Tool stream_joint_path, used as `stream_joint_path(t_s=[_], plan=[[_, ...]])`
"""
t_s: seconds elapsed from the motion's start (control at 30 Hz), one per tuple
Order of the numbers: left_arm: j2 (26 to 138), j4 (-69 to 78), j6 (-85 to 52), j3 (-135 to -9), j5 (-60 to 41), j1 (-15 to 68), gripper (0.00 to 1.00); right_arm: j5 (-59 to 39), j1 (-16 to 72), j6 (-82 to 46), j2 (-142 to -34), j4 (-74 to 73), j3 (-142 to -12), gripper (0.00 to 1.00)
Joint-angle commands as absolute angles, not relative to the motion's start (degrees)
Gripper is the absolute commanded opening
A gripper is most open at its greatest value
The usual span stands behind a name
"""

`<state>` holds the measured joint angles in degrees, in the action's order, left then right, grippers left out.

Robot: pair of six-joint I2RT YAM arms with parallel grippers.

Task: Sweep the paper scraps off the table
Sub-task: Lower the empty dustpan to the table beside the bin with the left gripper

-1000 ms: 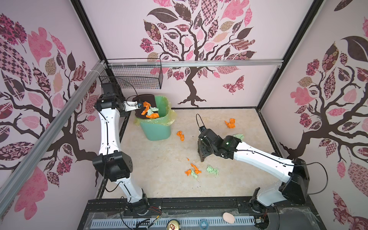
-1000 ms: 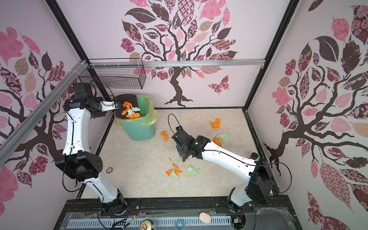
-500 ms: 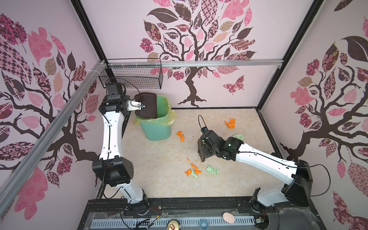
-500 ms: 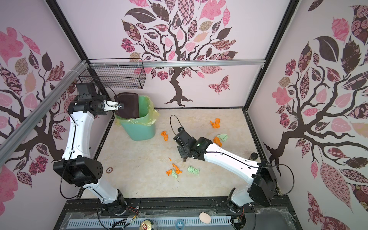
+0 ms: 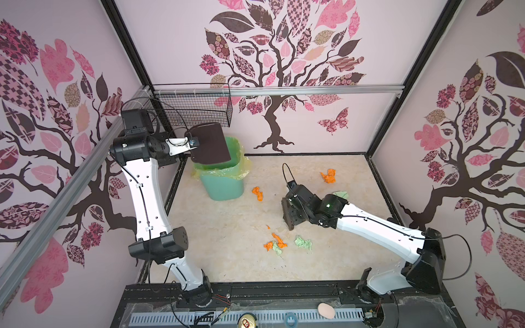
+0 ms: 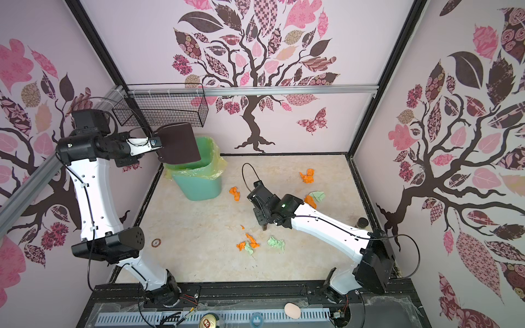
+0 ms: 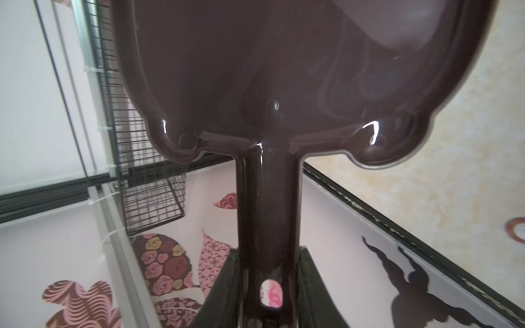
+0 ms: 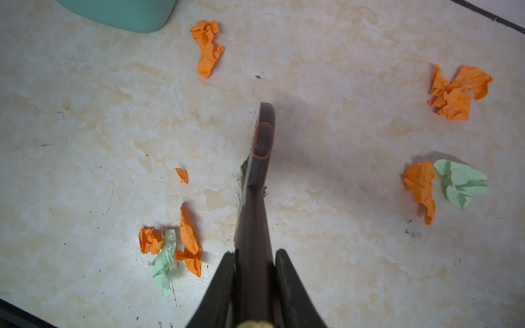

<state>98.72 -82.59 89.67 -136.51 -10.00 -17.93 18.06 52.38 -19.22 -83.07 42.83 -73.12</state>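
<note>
Overhead, we see the left gripper clenched on the handle of a dark brown dustpan. In the left wrist view its black fingers press that handle from both sides. The dustpan hangs tilted above the mouth of a green bin, which stands in the far left corner of the tabletop with a yellowish liner folded over its rim. A wire basket hangs on the wall behind. Near the middle of the tabletop the right gripper grasps the handle of a brush, whose head sits low with its bristles turned toward the left edge. We cannot tell whether they touch the surface. The paper scraps lie scattered on the tabletop. One orange wad lies just beside the bin, and an orange heap lies near the far edge toward the right. A mint-green wad touches an orange one beside the right arm. A cluster of orange and green lies between the brush and the near edge, with a separate green wad just beside it. A tiny orange fragment lies between that cluster and the brush.
</note>
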Motion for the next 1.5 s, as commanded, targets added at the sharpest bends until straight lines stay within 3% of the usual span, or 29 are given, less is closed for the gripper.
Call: stream_joint_path(t_s=[0.0,0.07,0.13,0.33,0.5,0.73,0.93,1.2,1.33,1.47], plan=[[96.3,-92.6,88.6,-136.3,-18.3,-19.8,0.00,17.3,52.5,-18.9,-84.3,49.5,-74.0,0.00],[94.8,-100.4,90.0,-135.8,-21.7,-21.1,0.00,17.8,52.4,-18.7,-83.8,49.5,-74.2,0.00],[89.9,-102.4,91.2,-127.6,-23.2,-21.5,0.01,17.9,51.7,-18.7,-83.0,49.1,-74.6,0.00],[70.4,-86.6,91.9,-88.7,-22.6,-21.5,0.00,17.8,49.6,-18.6,-81.5,47.6,-80.0,0.00],[67.3,-84.2,90.8,-74.7,-23.8,-21.5,0.00,15.2,45.1,-24.5,-84.9,48.4,-89.1,0.00],[64.2,-63.0,89.5,-53.7,-20.3,-21.4,0.00,0.6,38.7,-33.9,-93.6,37.0,-95.6,0.00],[69.9,-52.5,89.2,-46.9,-17.7,-21.2,0.00,-8.5,35.8,-44.3,-108.1,28.0,-104.4,0.00],[70.8,-51.1,89.2,-45.5,-18.7,-21.5,0.00,-15.3,33.6,-53.2,-121.4,23.2,-112.4,0.00],[70.6,-52.2,89.4,-46.6,-18.7,-21.5,0.00,-19.1,31.8,-55.4,-120.9,20.2,-104.9,0.00],[70.6,-52.6,89.9,-47.0,-19.1,-21.5,0.00,-16.5,30.9,-51.4,-115.3,22.8,-97.1,0.00]])
